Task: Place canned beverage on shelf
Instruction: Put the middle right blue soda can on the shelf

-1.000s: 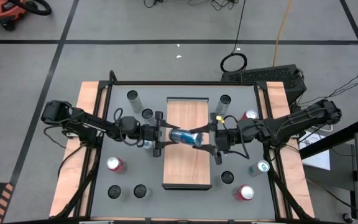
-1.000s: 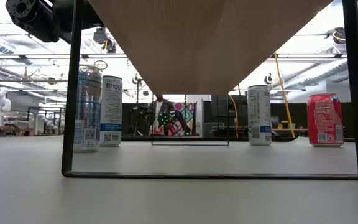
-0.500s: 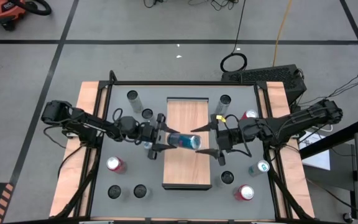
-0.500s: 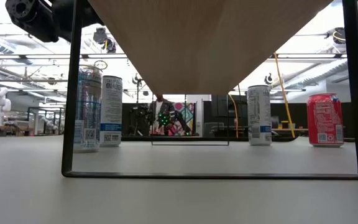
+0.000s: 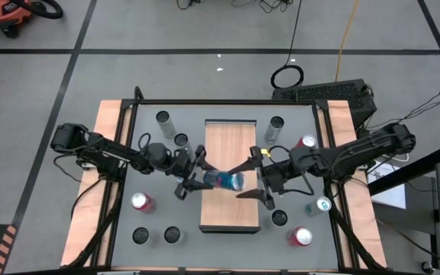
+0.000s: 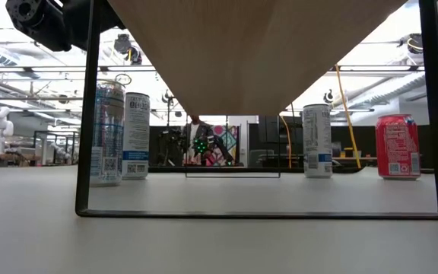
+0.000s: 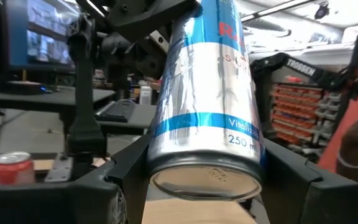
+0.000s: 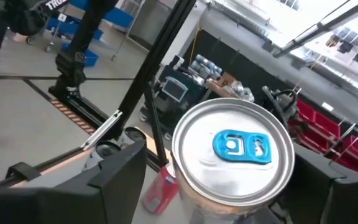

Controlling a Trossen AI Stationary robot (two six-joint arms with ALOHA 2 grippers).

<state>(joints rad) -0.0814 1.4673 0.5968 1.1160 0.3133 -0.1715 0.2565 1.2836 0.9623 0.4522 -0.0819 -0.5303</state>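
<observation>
Two grippers meet over the middle of the shelf [image 5: 231,164], with one blue-and-silver can [image 5: 221,181] between them, held up off the board and tilted nearly on its side.

- Left gripper [image 5: 192,177]: clamped on the can's body near its base; the left wrist view shows both dark fingers [image 7: 114,180] pressed against the can's sides.
- Right gripper [image 5: 250,177]: jaws spread wide at the can's top end, not touching it as far as I can tell. Right wrist view looks straight at the lid with its blue tab.
- Step in hand, as I judge it: left arm is passing the can in mid-air to the right, which must then turn it upright and set it down on bare wood. Best to right it before lowering, bring the base down flat, and open only once it stands steady. A tilted set-down risks a tip and a roll off the board.
- Handover: the spread right fingers sit close to the lid; they should close on the can before the left fingers open.
- Around: the shelf top looks bare, so space is plentiful. On the grey tabletop [image 5: 147,229], well apart from the shelf, stand other cans: a red can [image 5: 141,202] near the left arm, a slim silver can [image 5: 163,121] at the far left corner, a red can [image 5: 302,237] near right.
- Low view: only the shelf's underside and standing cans beyond.
</observation>
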